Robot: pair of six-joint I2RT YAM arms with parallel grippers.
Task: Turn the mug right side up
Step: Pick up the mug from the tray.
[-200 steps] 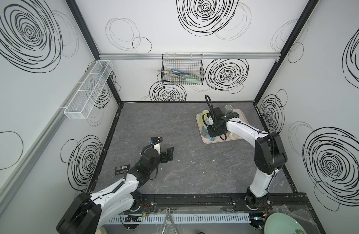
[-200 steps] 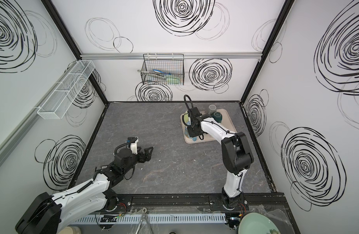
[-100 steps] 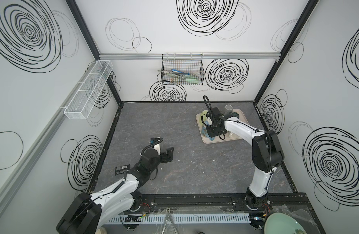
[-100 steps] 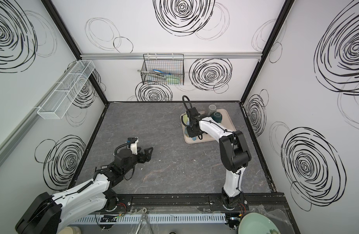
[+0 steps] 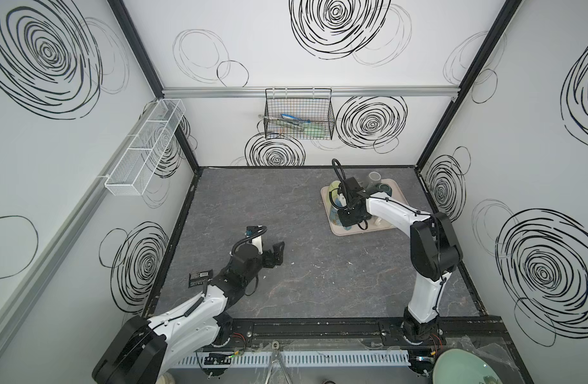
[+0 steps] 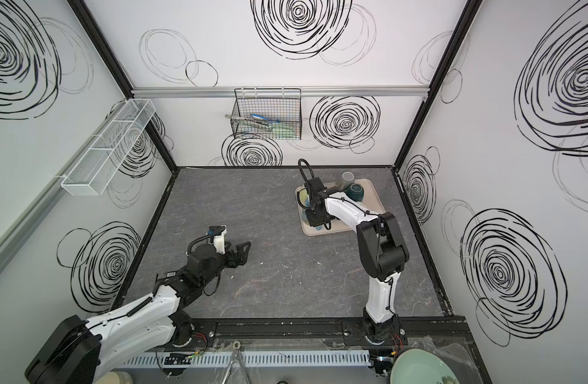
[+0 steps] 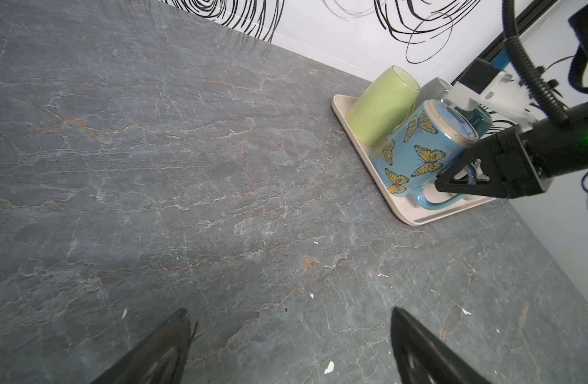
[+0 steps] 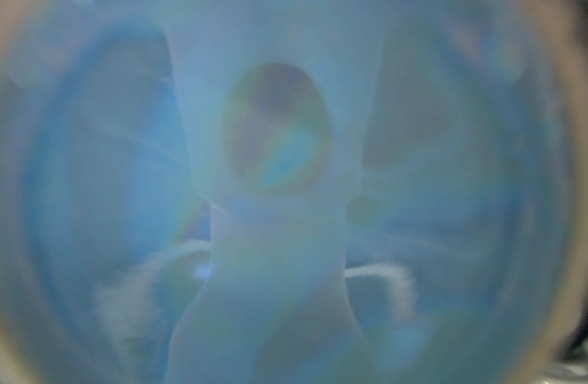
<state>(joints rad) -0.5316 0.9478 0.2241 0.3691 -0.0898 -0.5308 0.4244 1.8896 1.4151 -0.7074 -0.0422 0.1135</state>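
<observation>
Butterfly mug (image 7: pixel 418 153) seen base-up on tray (image 7: pixel 415 219), far right corner of tabletop. Right gripper (image 7: pixel 452 183) lowered at mug handle, arm stretched over tray; grip cannot be told, wrist view blurred blue. Green cup (image 7: pixel 382 106) just beside mug, teal cup (image 6: pixel 355 192) behind. Left gripper (image 7: pixel 289 312) spread wide, empty, low over tabletop.

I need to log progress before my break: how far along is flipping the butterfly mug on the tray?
Done: the right gripper is at the handle of the blue butterfly mug. In hand: gripping that handle; whether the jaws have clamped is unclear. Left: the turn itself, since the mug stands base up, rim on the beige tray. The left gripper hangs open over the table, uninvolved.
</observation>
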